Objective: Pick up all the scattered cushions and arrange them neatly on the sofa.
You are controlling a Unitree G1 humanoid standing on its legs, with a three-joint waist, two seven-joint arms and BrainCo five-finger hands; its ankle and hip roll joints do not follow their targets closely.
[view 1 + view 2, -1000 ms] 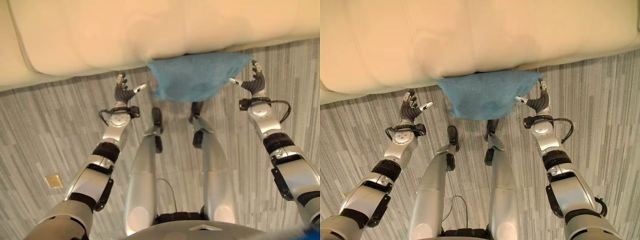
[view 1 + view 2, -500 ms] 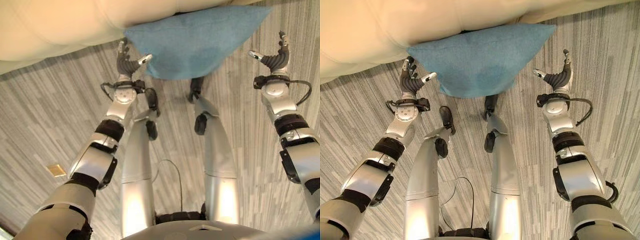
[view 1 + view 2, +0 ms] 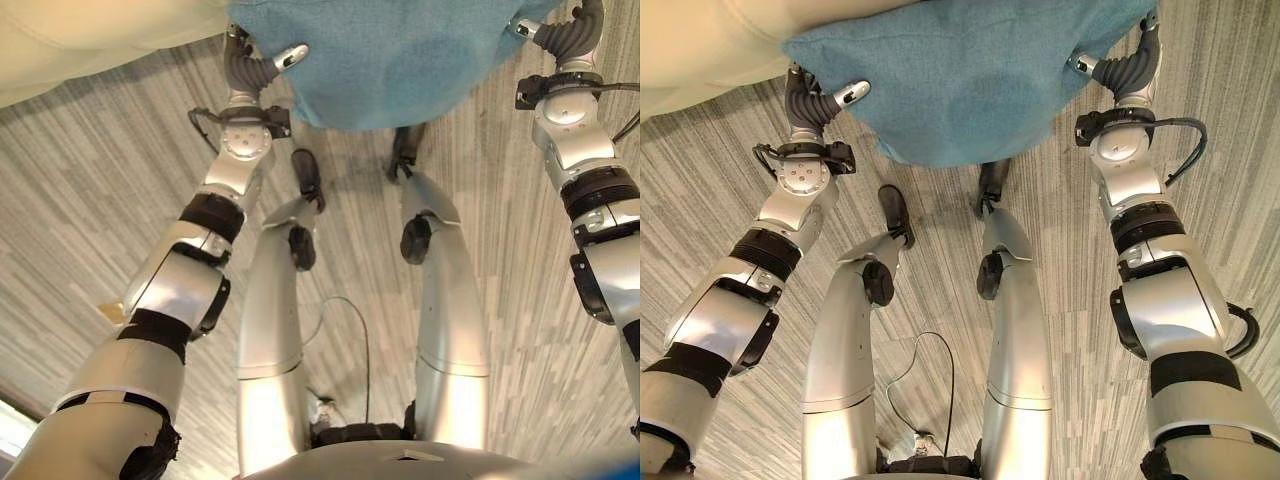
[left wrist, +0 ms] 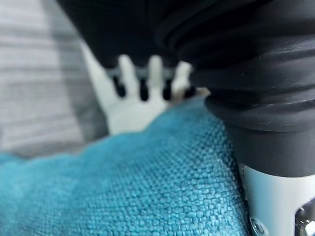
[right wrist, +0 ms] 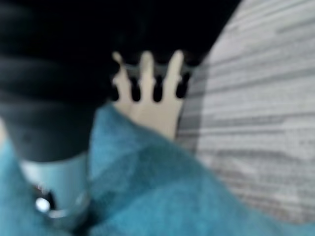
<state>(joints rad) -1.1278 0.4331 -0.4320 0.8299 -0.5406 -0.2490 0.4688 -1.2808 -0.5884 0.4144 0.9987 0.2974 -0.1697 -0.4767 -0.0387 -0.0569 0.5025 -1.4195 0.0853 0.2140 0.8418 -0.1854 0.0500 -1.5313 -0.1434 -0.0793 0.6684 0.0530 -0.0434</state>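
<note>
Overhead, the teal cushion (image 3: 960, 80) is held up between the hands above the grey striped floor (image 3: 730, 190) with its far edge against, or close to, the front of the cream sofa (image 3: 700, 40); the head views cut off before the join can be read, and most of the sofa is out of frame.

To one side, the left hand (image 3: 812, 100) sits at the cushion's left corner. Its thumb lies on the fabric's upper surface, while its fingers drop behind the corner and are hidden there. From the left wrist view the woven teal cloth (image 4: 147, 187) lies right up against the hand's dark cover, and pale fingers show past it, but whether they are curled on the fabric or only beside it cannot be made out.

Opposite, the right hand (image 3: 1130, 68) stands at the cushion's right edge, thumb pointing inward onto the cloth, fingertips cut off by the frame's top. Its wrist view shows the cushion (image 5: 162, 196) close against the cover, with pale fingers beyond and striped floor beside them; the hold there cannot be judged either.

Between the two hands the cushion's near edge sags in a rounded curve.
</note>
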